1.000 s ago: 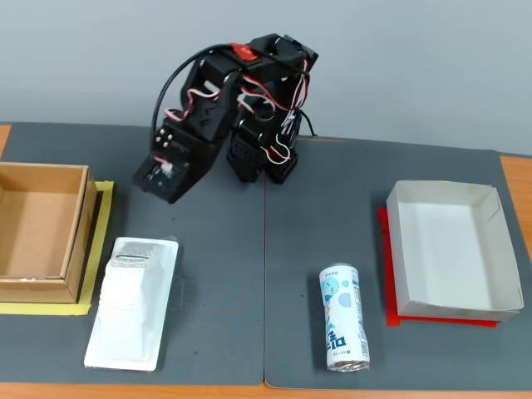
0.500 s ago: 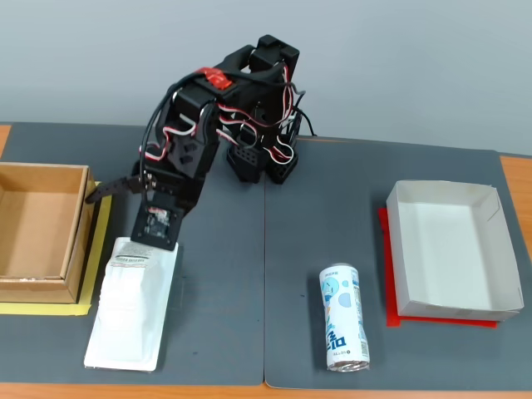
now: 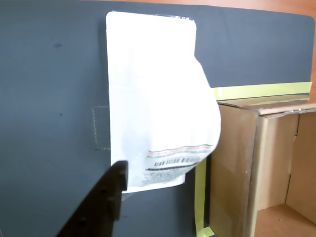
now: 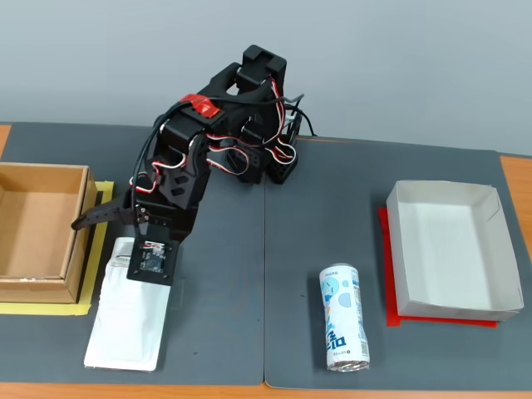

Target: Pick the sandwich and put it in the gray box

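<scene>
The sandwich [image 4: 125, 326] is a white wedge pack lying on the dark mat at the front left in the fixed view. Its far, labelled end is covered by the arm. In the wrist view the sandwich [image 3: 158, 103] fills the middle, barcode label toward the camera. My gripper [image 4: 112, 248] hangs open just over that labelled end, one jaw swung out to the left toward the brown box. Only one black finger [image 3: 104, 200] shows in the wrist view, left of the label. The gray box [image 4: 400, 266] sits empty at the right, far from the gripper.
A brown cardboard box [image 4: 37, 224] on yellow tape stands right beside the sandwich on the left; its wall [image 3: 237, 168] is close in the wrist view. A blue-and-white can [image 4: 342, 317] lies in the front middle. A red sheet [image 4: 387, 312] lies under the gray box.
The arm has swung forward and down from near its base until the gripper is over the sandwich's labelled end. One jaw has opened out to the left.
</scene>
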Available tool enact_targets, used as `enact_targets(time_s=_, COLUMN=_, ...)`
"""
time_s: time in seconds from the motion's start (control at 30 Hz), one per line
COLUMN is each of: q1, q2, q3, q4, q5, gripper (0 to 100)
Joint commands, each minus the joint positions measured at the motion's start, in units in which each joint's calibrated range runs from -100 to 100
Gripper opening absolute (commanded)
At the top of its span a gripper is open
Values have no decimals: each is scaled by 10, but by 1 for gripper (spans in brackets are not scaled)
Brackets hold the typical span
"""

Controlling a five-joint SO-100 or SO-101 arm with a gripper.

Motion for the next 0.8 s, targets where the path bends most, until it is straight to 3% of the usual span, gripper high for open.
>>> enact_targets(time_s=0.0, q1=-12, q2=7, q3=-37, q4=1, q5=2, gripper=56)
enact_targets(time_s=0.77, q1=-7, q2=98, q3=-39, q4=-2, q5=2, gripper=56)
